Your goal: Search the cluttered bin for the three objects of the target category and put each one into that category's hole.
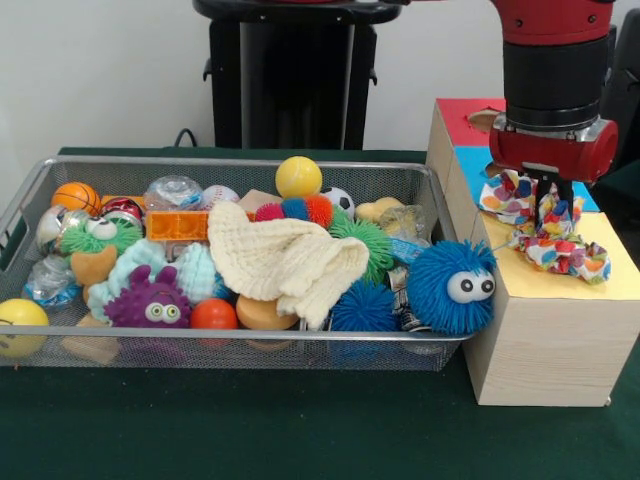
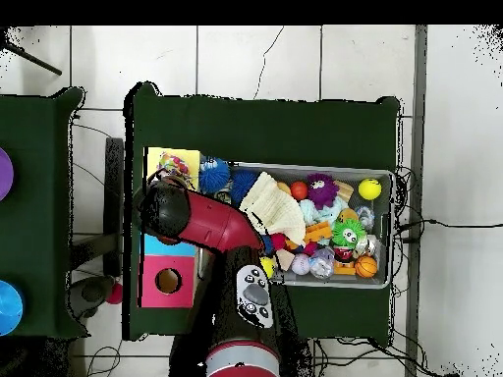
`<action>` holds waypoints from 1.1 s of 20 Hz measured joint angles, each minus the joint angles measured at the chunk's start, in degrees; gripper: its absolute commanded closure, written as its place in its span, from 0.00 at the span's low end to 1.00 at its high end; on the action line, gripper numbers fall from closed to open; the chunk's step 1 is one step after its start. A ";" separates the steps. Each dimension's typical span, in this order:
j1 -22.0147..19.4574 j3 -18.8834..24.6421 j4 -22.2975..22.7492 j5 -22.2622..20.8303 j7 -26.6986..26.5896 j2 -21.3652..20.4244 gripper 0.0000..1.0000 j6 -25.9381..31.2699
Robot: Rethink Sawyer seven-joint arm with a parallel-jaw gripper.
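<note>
Hovering over the wooden box (image 1: 545, 330), the gripper (image 1: 548, 222) pinches a colourful patterned cloth (image 1: 545, 235) that we see draped across the box's yellow section (image 1: 610, 270), just beside the toy-filled wire bin (image 1: 230, 345) with its cream knitted cloth (image 1: 285, 262).

The pincer (image 1: 549, 212) grips a spotted cloth (image 1: 545, 238) draped over the wooden box (image 1: 545, 340).

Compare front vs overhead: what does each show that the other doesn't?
Front only: the gripper shut on the multicoloured cloth over the box's yellow panel.
Overhead only: the whole round hole in the red panel; the arm hides the gripper and most of the cloth.
Both: mesh bin of toys, cream knitted cloth, blue fuzzy ball.
</note>
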 measured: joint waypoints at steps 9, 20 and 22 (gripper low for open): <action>0.27 -0.32 -0.24 -0.14 0.00 0.12 1.00 0.01; 0.43 -0.26 -1.20 -2.47 0.00 1.56 1.00 -2.50; 0.22 0.36 -1.14 -3.17 0.00 2.10 1.00 -4.45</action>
